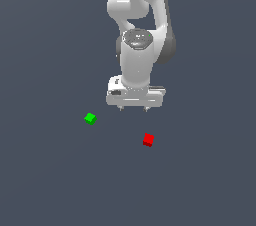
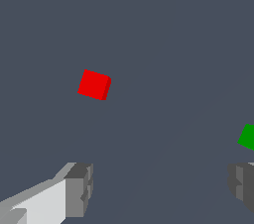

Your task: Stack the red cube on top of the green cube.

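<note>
The red cube (image 2: 94, 84) and green cube (image 2: 247, 137) lie well apart beyond the tool's (image 2: 161, 188) spread fingers (image 2: 79, 189)

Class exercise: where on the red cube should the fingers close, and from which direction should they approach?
Probably from straight above, closing on two opposite vertical side faces of the red cube. It lies alone on the flat floor, well apart from the green cube, so the sides are free. It sits turned in the wrist view, so the open gripper should likely rotate until its fingers meet the faces squarely.
</note>
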Robot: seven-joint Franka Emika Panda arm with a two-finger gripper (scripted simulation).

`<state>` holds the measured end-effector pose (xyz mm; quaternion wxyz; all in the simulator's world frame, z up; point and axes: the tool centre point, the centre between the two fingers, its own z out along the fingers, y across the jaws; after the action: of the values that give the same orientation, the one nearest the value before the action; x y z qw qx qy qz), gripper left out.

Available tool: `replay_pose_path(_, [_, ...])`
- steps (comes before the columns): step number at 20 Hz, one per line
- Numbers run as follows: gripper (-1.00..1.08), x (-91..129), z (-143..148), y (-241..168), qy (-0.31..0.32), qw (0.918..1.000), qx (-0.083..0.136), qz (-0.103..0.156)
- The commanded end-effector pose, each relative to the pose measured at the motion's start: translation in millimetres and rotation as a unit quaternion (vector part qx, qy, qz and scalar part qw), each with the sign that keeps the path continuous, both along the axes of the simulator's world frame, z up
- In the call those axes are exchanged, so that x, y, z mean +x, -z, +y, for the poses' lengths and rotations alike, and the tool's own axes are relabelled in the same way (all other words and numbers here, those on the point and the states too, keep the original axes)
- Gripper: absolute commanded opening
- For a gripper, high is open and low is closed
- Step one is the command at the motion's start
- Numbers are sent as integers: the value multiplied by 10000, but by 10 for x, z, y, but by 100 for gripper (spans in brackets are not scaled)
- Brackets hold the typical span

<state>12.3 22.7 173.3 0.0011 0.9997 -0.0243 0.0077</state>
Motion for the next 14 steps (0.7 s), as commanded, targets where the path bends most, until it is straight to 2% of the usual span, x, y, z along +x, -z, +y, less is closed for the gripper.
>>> replay_pose_path(1, [100, 45, 70, 89, 117, 9999, 1, 9])
replay_pose_path(14, [100, 478, 539, 753, 1051, 9944, 13, 54])
